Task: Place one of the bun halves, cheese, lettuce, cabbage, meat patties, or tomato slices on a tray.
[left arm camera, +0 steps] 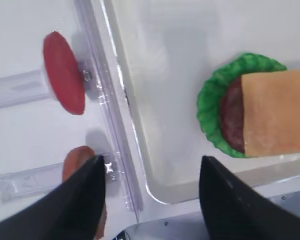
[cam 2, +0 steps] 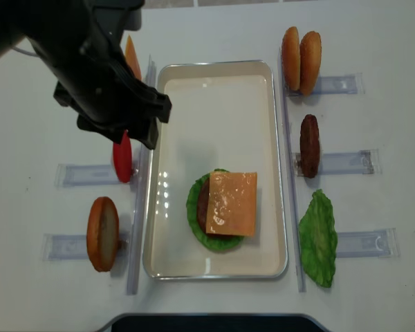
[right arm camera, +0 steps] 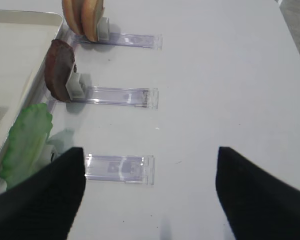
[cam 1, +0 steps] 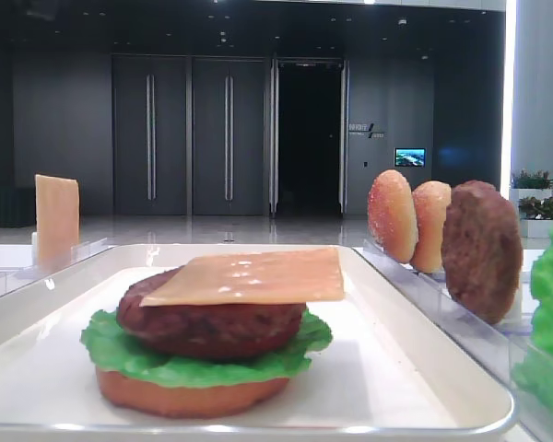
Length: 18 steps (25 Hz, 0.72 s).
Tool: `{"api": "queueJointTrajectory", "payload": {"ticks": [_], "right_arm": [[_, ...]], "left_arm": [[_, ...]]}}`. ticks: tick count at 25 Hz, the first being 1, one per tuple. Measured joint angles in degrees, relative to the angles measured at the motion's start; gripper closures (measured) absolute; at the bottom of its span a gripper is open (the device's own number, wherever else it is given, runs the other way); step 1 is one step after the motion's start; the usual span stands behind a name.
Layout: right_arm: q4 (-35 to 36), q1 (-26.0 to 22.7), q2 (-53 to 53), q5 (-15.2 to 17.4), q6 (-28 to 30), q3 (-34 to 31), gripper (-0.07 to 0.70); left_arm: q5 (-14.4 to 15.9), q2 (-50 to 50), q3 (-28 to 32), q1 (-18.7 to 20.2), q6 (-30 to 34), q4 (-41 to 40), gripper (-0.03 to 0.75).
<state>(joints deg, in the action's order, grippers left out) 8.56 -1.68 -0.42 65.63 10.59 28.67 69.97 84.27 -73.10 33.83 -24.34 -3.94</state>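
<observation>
Wide shallow white rectangular tray (cam 2: 214,104) at centre of white table (cam 2: 373,41), overhead view.

In tray, nearer its bottom end: stack. Flat orange-brown bun base (cam 1: 180,394) lowest, ruffled green lettuce leaf (cam 2: 194,207) on it, dark round meat patty (cam 1: 212,322) above, thin square cheese slice (cam 2: 232,203) on top.

Right of tray, top to bottom, on clear plastic racks (cam 2: 335,84): two domed tan bun halves (cam 2: 300,59), second dark patty (cam 2: 309,146), second green lettuce leaf (cam 2: 319,238).

Left of tray: red round tomato slice (cam 2: 122,163), below it tan bun half (cam 2: 102,234).

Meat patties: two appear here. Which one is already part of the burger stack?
The meat patty on the tray, lying flat between lettuce and cheese; the other patty stands in a rack.
</observation>
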Motion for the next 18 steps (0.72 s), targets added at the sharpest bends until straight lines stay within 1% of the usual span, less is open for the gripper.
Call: {"api": "queueJointTrajectory", "payload": {"ticks": [5, 13, 18], "right_arm": [[0.00, 0.00, 0.00, 0.00, 0.00, 0.00, 0.090], [0.00, 0.00, 0.00, 0.00, 0.00, 0.00, 0.090], [0.00, 0.00, 0.00, 0.00, 0.00, 0.00, 0.090]], "left_arm": [[0.00, -0.42, 0.00, -7.54, 2.98, 0.07, 0.261], [0.04, -0.57, 0.00, -21.12, 9.27, 0.65, 0.261], [0.04, -0.57, 0.00, -28.30, 13.79, 0.65, 0.261]]}}
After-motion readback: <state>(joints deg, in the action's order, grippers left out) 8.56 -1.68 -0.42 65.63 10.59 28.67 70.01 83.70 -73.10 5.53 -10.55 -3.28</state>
